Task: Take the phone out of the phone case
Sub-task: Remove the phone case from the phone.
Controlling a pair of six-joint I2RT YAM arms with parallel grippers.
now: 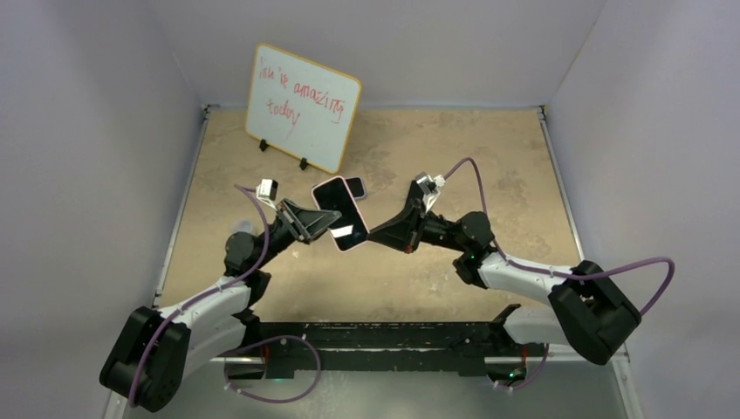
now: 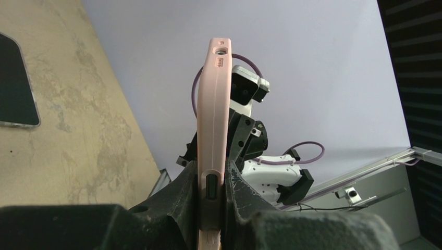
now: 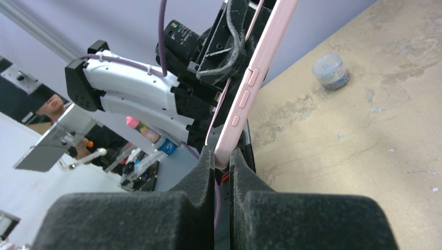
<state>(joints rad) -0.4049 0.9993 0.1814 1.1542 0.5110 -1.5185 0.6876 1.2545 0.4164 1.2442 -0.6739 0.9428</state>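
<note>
A pink phone case (image 1: 340, 218) hangs in the air over the middle of the table, held between both arms. Its upper face is dark and glossy, so the phone seems to sit inside it. My left gripper (image 1: 318, 218) is shut on the case's left side. In the left wrist view the case (image 2: 213, 104) stands edge-on between the fingers of that gripper (image 2: 212, 192). My right gripper (image 1: 373, 234) is shut on the near right corner. In the right wrist view the tips of that gripper (image 3: 222, 159) pinch the corner of the case (image 3: 250, 88).
A dark flat slab with a pale rim (image 1: 356, 186) (image 2: 15, 83) lies on the table just behind the held case. A whiteboard (image 1: 301, 106) stands at the back left. A small clear jar (image 3: 330, 71) sits on the table. Pale grey walls enclose the table.
</note>
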